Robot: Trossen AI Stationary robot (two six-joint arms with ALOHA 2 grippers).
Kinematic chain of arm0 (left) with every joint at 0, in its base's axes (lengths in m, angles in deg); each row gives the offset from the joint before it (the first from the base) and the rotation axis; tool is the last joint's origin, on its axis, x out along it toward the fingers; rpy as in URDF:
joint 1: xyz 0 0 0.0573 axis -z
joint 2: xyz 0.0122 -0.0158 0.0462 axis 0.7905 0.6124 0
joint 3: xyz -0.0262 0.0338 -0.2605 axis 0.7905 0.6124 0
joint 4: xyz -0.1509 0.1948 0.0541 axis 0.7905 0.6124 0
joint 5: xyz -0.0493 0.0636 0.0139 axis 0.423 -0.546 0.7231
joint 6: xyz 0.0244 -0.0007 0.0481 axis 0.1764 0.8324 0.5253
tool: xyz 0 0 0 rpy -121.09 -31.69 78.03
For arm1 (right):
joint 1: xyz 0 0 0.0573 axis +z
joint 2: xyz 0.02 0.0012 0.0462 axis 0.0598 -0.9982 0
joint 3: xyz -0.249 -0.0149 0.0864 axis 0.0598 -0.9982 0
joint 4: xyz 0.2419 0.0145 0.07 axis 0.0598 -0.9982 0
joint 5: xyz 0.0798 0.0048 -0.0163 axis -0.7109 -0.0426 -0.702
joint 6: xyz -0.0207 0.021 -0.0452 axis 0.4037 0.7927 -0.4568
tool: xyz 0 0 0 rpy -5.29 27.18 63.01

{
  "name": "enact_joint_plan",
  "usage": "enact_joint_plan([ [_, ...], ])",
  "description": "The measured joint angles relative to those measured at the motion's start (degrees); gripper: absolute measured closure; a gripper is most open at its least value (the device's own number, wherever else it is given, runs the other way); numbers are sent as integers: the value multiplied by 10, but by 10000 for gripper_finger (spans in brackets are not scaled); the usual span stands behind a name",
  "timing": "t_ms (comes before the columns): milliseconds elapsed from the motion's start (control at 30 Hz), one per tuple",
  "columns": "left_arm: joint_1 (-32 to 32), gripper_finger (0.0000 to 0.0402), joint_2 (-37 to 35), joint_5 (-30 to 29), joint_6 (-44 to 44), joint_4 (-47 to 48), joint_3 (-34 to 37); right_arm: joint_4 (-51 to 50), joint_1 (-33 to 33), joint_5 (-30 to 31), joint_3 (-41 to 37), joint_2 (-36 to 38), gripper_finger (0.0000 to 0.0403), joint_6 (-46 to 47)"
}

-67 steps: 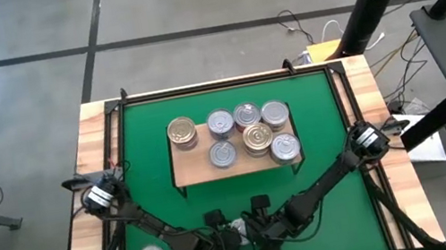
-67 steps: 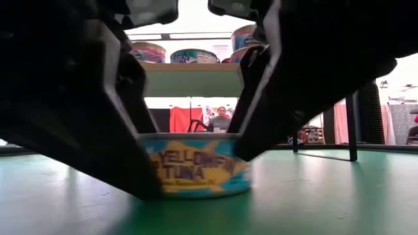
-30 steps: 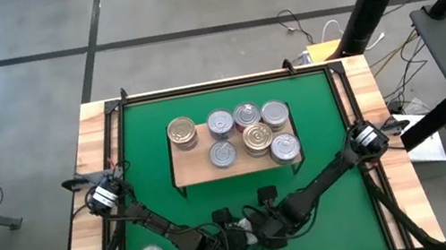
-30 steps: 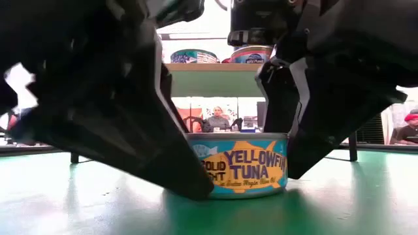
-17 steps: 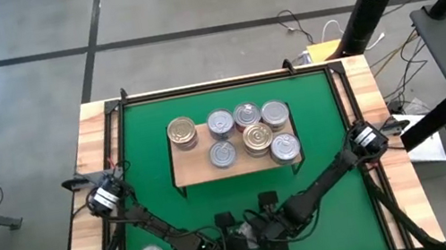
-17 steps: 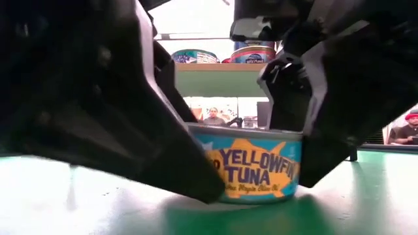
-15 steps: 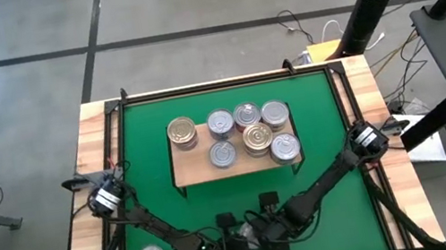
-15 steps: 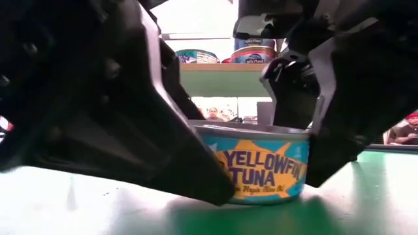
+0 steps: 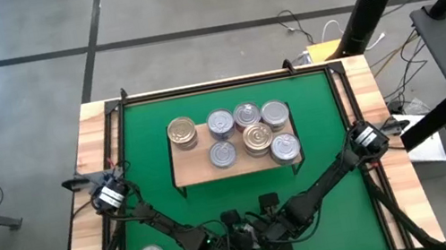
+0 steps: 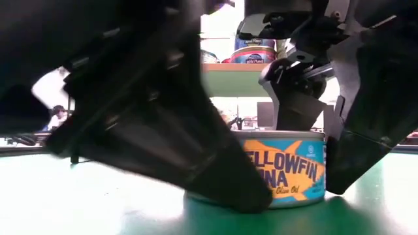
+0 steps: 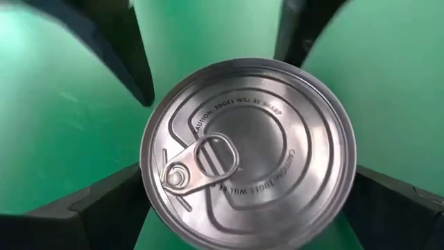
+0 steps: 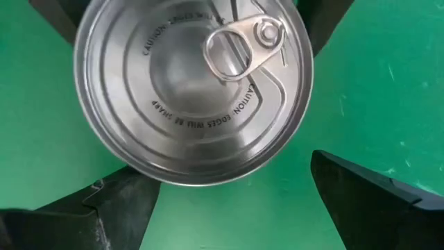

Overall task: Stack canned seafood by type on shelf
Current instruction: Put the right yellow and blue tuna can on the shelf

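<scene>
**Yellowfin tuna tin between both grippers, near table edge**

Left gripper is spread wide at the tin's left flank. The tuna tin stands upright on the green mat, axis vertical, ring-pull lid up. Side label reads "YELLOWFIN TUNA", partly hidden; lid stamped "CAUTION - EDGES WILL BE SHARP". Right gripper is spread at its right; contact unclear. The shelf behind carries more than seven tins, some stacked.

Yellowfin tuna tin between black left gripper fingers: silver ringed lid, blue-and-yellow label, dark lettering. Green mat beneath. Light-wood shelf beyond.
</scene>
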Motion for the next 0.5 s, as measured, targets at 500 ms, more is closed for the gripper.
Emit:
enact_joint_plan([
  [500,-18,23,2,2,-136,49,-26,-19,0,-10,0,2,100,28],
])
